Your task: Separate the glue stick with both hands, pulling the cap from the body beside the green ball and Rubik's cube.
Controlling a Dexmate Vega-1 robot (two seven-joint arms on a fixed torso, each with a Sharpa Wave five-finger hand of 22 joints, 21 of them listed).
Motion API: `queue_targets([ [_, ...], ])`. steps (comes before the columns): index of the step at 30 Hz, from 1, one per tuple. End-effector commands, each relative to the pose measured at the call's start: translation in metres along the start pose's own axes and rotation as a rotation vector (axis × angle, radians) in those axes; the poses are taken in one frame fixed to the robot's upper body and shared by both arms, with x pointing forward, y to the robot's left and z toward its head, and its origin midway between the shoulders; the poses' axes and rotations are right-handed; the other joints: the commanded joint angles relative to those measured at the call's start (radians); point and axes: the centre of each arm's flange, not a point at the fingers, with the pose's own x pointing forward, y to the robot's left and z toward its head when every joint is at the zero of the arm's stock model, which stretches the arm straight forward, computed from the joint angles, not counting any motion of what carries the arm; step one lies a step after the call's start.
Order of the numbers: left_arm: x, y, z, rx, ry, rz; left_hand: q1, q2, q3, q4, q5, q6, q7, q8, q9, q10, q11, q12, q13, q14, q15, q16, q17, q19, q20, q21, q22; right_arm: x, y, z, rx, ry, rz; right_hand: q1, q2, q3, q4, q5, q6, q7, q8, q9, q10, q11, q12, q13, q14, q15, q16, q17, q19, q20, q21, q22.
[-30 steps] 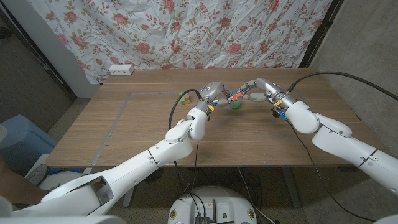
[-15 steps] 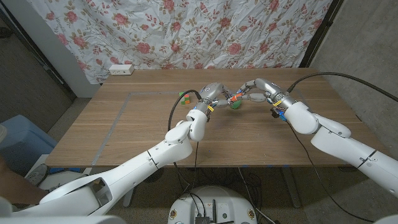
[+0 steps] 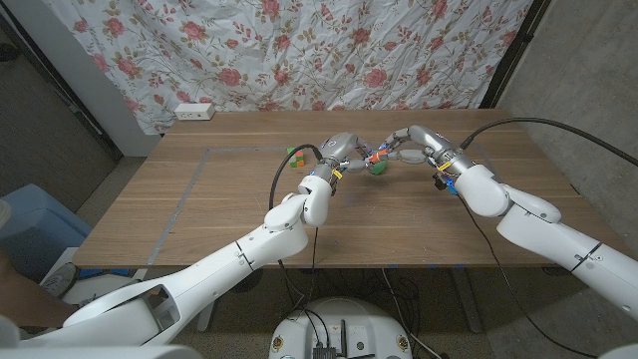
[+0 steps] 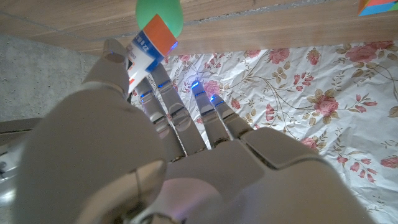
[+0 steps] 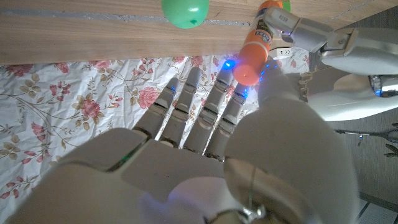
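Observation:
The glue stick (image 3: 371,157) hangs in one piece between my two hands, just above the green ball (image 3: 378,168) at the table's far middle. My left hand (image 3: 344,148) pinches the labelled body (image 4: 148,51) between thumb and a finger, with the green ball (image 4: 158,15) right behind it. My right hand (image 3: 409,140) meets the stick from the other side. Its thumb and a finger pinch the orange cap end (image 5: 250,62), and its other fingers are spread. The Rubik's cube (image 3: 296,155) sits on the table to the left of my left hand.
A white power strip (image 3: 193,111) lies at the far left edge of the wooden table (image 3: 229,199). A floral cloth (image 3: 329,50) hangs behind the table. A faint tape line (image 3: 189,184) runs across the table's left half.

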Motion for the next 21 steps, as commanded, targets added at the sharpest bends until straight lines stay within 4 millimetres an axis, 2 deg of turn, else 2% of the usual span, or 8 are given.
queue_targets([
  [1,0.0026,0.0011,-0.0009,0.007,-0.007,0.002,0.006,0.076,0.004,0.006,0.005,0.053,0.029,0.004,0.006,0.047,-0.047,0.004,0.001,0.008,-0.135,0.0,0.006,0.003,0.002,0.002,0.004,-0.0001,-0.0024,-0.0013,0.007,-0.006,-0.011,0.016,0.003,-0.002,-0.002,0.0,0.009,0.001,0.009,0.001,0.021,-0.004,0.002,0.007,0.011,-0.172,0.006,0.004,0.005,-0.005,-0.001,0.0],
  [21,-0.0012,0.0006,-0.002,0.009,0.003,0.001,0.006,0.078,0.002,0.006,0.005,0.051,0.03,0.003,0.006,0.046,-0.046,0.003,0.001,0.009,-0.135,0.0,0.006,0.004,0.003,0.002,0.004,-0.005,-0.0039,-0.0005,0.0,-0.003,-0.016,0.033,0.007,-0.012,0.003,-0.002,0.018,0.003,0.014,0.002,0.033,-0.004,0.001,0.011,0.02,-0.172,0.012,0.008,0.002,-0.014,-0.005,0.0],
])
